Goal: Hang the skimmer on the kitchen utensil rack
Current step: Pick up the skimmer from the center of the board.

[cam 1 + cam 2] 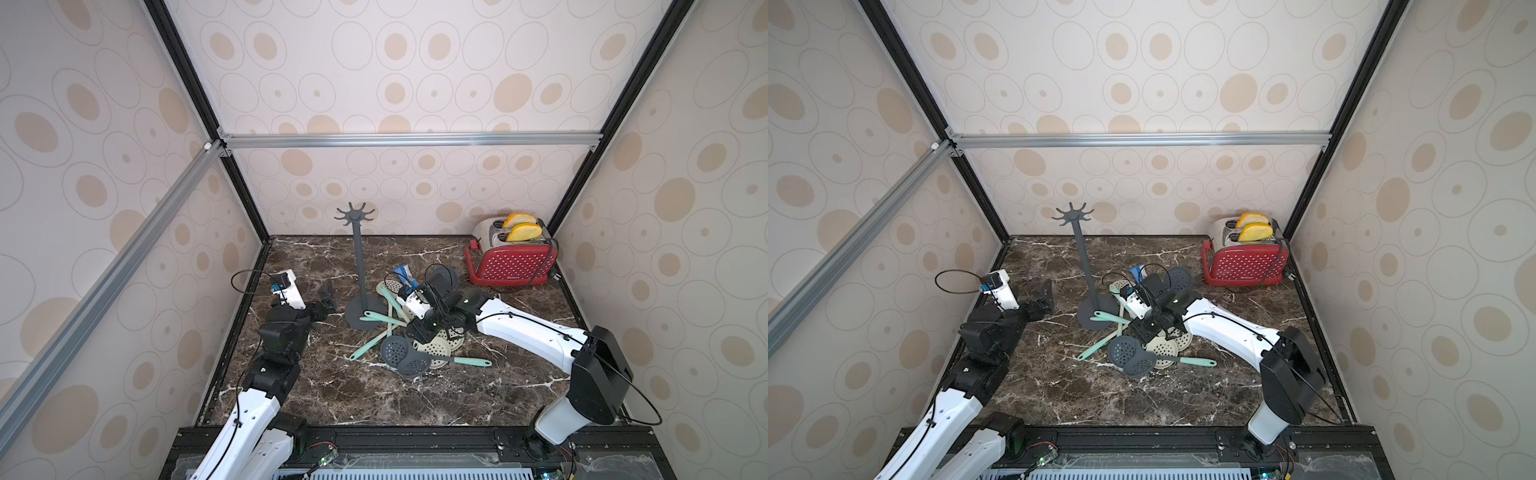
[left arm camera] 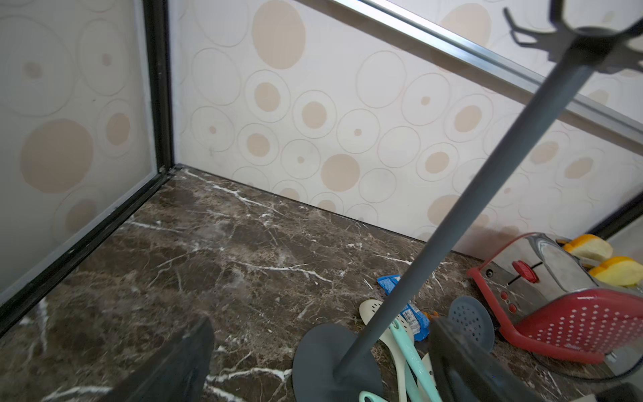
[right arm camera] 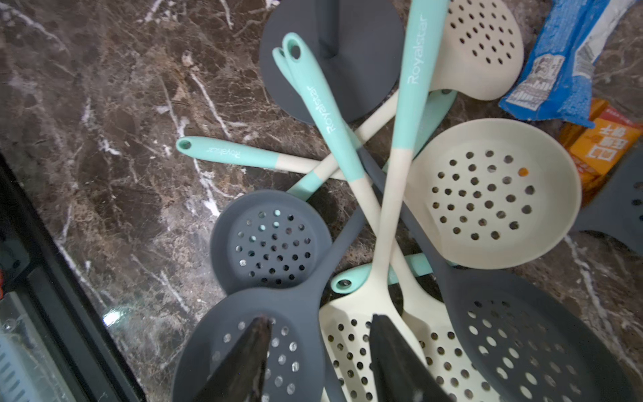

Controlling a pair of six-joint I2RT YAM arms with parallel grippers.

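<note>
right fingers hang half spread over the skimmers, pinching nothing. left fingers are spread wide and empty. i think it is best to pinch just one handle. they lie mid desk, handles on the rack base: round holey heads, grey or cream.

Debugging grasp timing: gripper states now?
Left gripper: open, empty.
Right gripper: open over the skimmers, no grip visible.

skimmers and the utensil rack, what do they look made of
The cream skimmer and grey skimmer: likely silicone; matte, no glare, soft rounded edges. The kitchen utensil rack: dark grey matte, either painted metal or plastic; the look leaves it open.
</note>
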